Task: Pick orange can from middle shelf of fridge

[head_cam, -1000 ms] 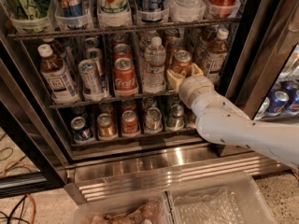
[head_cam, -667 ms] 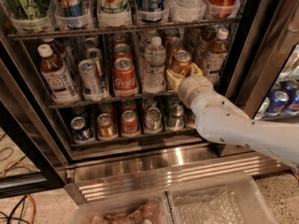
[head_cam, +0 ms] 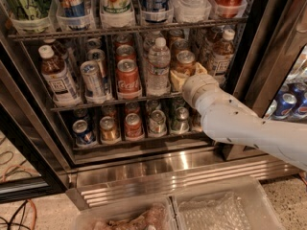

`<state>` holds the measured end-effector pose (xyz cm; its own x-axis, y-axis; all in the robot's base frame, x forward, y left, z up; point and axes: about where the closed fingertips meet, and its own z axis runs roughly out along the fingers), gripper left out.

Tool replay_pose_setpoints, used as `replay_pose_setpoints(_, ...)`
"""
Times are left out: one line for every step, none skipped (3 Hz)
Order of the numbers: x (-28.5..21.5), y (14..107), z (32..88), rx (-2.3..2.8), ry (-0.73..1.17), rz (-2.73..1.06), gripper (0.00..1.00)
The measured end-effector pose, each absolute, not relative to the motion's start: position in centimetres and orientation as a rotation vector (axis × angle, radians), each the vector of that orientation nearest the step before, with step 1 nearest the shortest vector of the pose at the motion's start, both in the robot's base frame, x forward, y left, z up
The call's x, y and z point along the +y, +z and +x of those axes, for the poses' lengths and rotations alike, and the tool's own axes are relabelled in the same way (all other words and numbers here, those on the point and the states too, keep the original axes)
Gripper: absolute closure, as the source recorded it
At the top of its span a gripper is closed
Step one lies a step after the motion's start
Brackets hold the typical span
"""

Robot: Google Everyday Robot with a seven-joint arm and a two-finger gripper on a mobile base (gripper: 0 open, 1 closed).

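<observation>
gripper (head_cam: 188, 73) is inside the fridge (head_cam: 158, 166), at the right part of the middle shelf (head_cam: 110, 101), white arm (head_cam: 240, 123) coming in from lower right

orange can (head_cam: 185, 61) stands upright on that shelf, between the water bottle (head_cam: 158, 66) and the right-hand tea bottle (head_cam: 221, 56). The pale fingers (head_cam: 176, 80) sit one on each side of its lower body and look clamped on it; silver top and upper body show above them. Can base is hidden by the wrist, so can't tell if it's off the rack

counts, front rows only:
- middle shelf: 1 orange can, 1 red cola can (head_cam: 128, 78), 1 water bottle, 2 white-capped brown tea bottles (second at far left (head_cam: 55, 75)), 2 slim silver cans (head_cam: 93, 80) staggered one behind the other; more cans behind, too hidden to count
- lower rack: 5 small cans (head_cam: 133, 126) clear of the arm, anything further right is covered by it
- top rack: 6 drinks (head_cam: 115, 4) side by side, only lower parts in view
- next door over on the right: at least 2 blue cans (head_cam: 287, 102)
- floor in front of the steel base: 2 clear plastic bins (head_cam: 225, 207)
</observation>
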<state>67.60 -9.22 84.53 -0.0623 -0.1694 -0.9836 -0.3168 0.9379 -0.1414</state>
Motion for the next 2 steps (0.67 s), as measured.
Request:
replay_pose_setpoints(-9.3,86.1,66.4,1.625,0.111,-0.394,1.00)
replay_pose_setpoints(-10.1,86.7,64.6,1.622,0.094,-0.415,1.00)
